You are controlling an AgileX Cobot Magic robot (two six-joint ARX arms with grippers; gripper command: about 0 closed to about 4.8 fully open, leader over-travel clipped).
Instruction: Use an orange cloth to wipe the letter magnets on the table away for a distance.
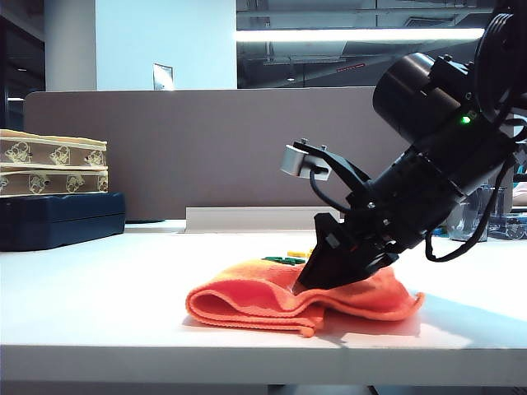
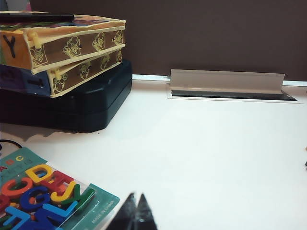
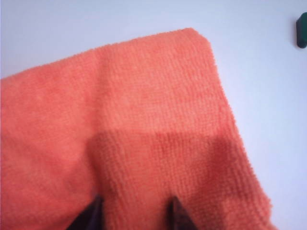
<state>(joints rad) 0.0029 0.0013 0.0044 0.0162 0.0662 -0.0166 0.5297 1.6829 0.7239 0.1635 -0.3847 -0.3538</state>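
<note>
Behind white table point(image 1: 99, 304), brown partition point(image 1: 165, 148).

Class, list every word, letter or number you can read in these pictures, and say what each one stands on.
"MADE IN CHINA": edge of the magnet pack.
"A B C": top of that pack's card.
"Y": end of the upper patterned box.
Loose letters inside the pack: D, J and others, partly hidden.
Sign on the far wall: too small to read.

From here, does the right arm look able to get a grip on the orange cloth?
Probably yes. The right end effector is already down on the orange cloth, fingers apart with fabric bulging between them. Nothing lies on top; the letter magnets sit behind it on the table.
</note>
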